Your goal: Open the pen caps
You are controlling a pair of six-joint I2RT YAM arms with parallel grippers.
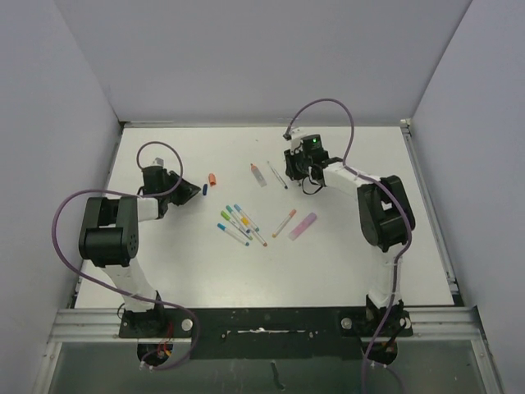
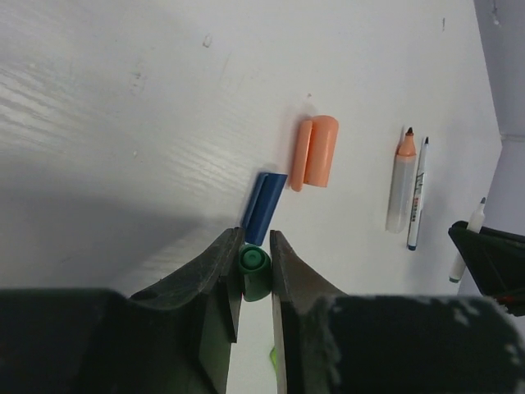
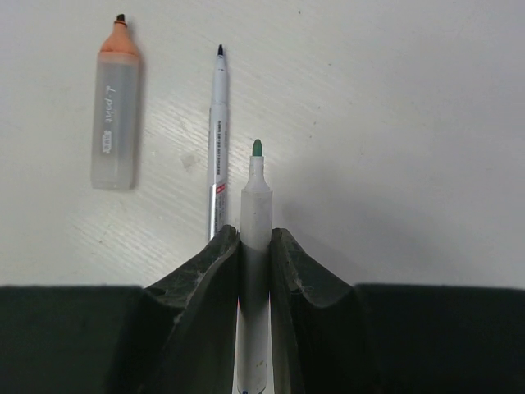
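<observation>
Green cap (image 2: 255, 272) is off its pen & clamped in the left jaws. Blue cap (image 2: 263, 205) lies just ahead of their tips, orange cap (image 2: 317, 151) a bit beyond. Right jaws are clamped on the bare green-tip pen (image 3: 255, 205), w/ a thin dark-tip pen (image 3: 217, 139) beside them and an orange marker (image 3: 115, 111) further out. We judge this pull done. Next: drop cap by the others, lay pen on the tabletop (image 1: 344, 254), then go for the capped pens (image 1: 236, 223) lying between both jaws.

1 overhead view looks down; 2 wrist views hug the table (image 1: 205, 271).
</observation>
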